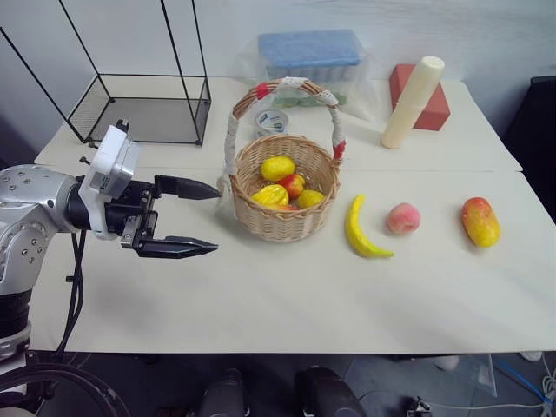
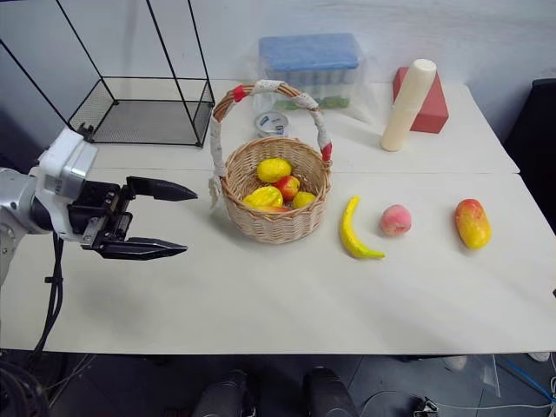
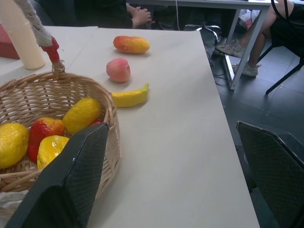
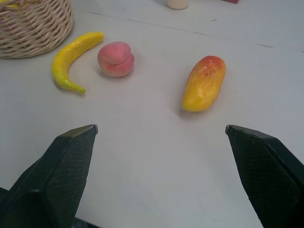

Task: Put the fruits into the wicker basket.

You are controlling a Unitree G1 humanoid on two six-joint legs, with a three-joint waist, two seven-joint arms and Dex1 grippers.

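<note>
The wicker basket [image 1: 282,204] stands mid-table and holds yellow lemons and a red fruit. To its right, in a row on the white table, lie the banana [image 1: 360,229], the peach [image 1: 403,218] and the mango [image 1: 480,221]. My left gripper [image 1: 195,217] hovers open and empty just left of the basket, its fingers pointing at the basket's side. In the right wrist view my right gripper [image 4: 161,130] is open and empty, looking over the mango [image 4: 203,83], the peach [image 4: 116,59] and the banana [image 4: 72,56] from the near side.
A black wire-frame basket [image 1: 143,109] stands at the back left. Behind the wicker basket sit a blue-lidded clear box [image 1: 310,62] and a small cup [image 1: 271,120]; a cream cylinder [image 1: 412,102] leans on a red block [image 1: 426,100] at the back right. In the left wrist view people sit beyond the table.
</note>
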